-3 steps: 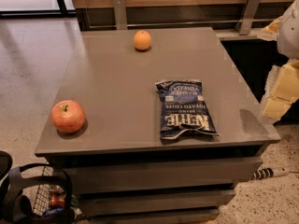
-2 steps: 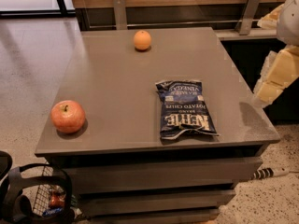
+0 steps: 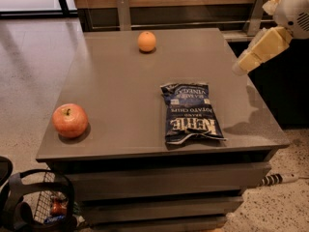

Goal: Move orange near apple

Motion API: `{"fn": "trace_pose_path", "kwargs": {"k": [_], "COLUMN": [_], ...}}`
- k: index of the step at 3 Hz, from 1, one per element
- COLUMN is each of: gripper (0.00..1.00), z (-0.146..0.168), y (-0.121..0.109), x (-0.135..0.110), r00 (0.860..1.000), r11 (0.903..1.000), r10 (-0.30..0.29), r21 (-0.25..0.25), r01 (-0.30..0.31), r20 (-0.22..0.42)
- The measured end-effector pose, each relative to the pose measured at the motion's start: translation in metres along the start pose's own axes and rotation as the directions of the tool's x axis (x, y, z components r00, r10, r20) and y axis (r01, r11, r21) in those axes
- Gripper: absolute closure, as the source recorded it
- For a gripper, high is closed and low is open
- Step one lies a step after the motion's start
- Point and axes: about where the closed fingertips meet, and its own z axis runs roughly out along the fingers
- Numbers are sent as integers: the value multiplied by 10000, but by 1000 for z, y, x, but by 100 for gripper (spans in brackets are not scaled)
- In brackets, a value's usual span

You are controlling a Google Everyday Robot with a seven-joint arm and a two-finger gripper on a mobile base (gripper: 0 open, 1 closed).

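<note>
The gripper hangs in the air over the right edge of the table. It is wide open. It is not touching any fruit.

The orange sits to the left of the gripper and a bit further back, well apart from it. The apple is far off to the gripper's left, near the front corner of the table. The two fruits are well apart, so I think the job is not done yet. A bag of chips lies flat just below and left of the gripper, between it and the apple.

Here is what could go wrong. The orange is round and smooth. If the gripper comes at it from the side and bumps it, it may roll away, and the back edge of the table is near it. If the gripper grabs it off to one side, it may pop out.

The arm may also brush the bag of chips and drag it along if it goes low.

The apple sits close to the table's edge. If the orange is let go too high, it may roll into the apple or off the table. A push on the apple may knock it to the floor.
</note>
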Motion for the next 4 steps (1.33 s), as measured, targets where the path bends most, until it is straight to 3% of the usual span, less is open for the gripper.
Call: {"fn": "trace_pose_path", "kwargs": {"k": [1,2,4], "gripper": [0,0,0], "z": [13,11,26], "y": [-31,-40,-44], "x": [-31,-35,-44], "r00": [9826,9800,9793], "r11": [9929,9890,9917], "r10": [642,578,606], "r21": [881,1227,994], "r01": [-805,-821,-810], "r20": [1743,1902,1931]}}
